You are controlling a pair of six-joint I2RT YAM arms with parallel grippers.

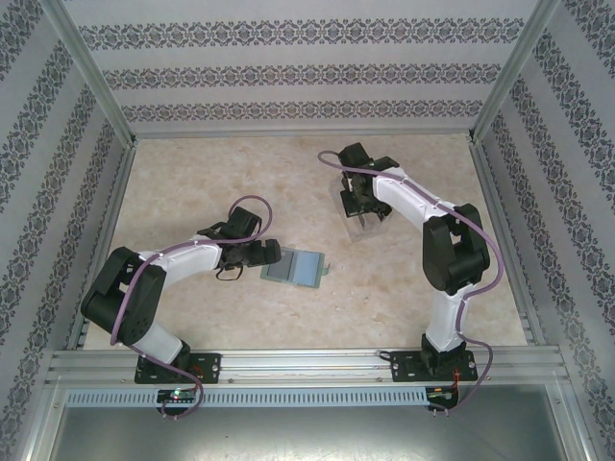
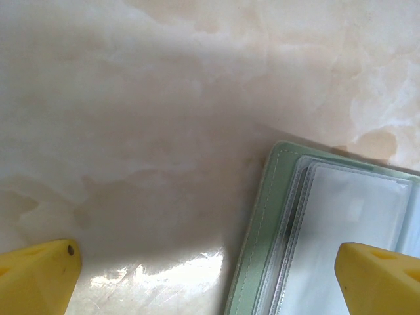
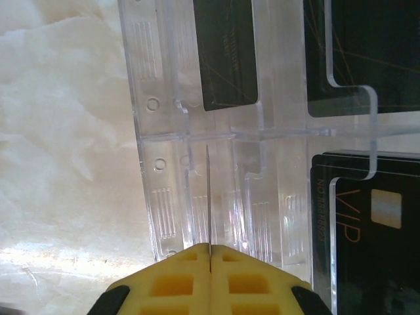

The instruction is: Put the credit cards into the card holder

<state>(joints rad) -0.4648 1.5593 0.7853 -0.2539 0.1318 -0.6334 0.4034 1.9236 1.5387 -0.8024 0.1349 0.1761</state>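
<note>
The grey-green card holder [image 1: 293, 266] lies open on the table, its clear sleeves [image 2: 348, 210] facing up inside the green cover [image 2: 262, 230]. My left gripper [image 2: 207, 256] is open low over its left edge, one yellow finger [image 2: 39, 275] above bare table and the other [image 2: 380, 275] above the sleeves. My right gripper [image 3: 210, 252] is shut on one credit card [image 3: 207, 197], held edge-on as a thin line above the clear tray [image 3: 164, 164]. Other black credit cards [image 3: 226, 52] sit in the tray's slots, one marked VIP [image 3: 367, 230].
The clear plastic tray [image 1: 360, 219] stands at the back middle of the marble-look table [image 1: 192, 182], under the right gripper [image 1: 360, 200]. Metal frame rails and patterned walls [image 1: 58, 192] enclose the table on three sides. The left gripper [image 1: 264, 254] sits beside the holder.
</note>
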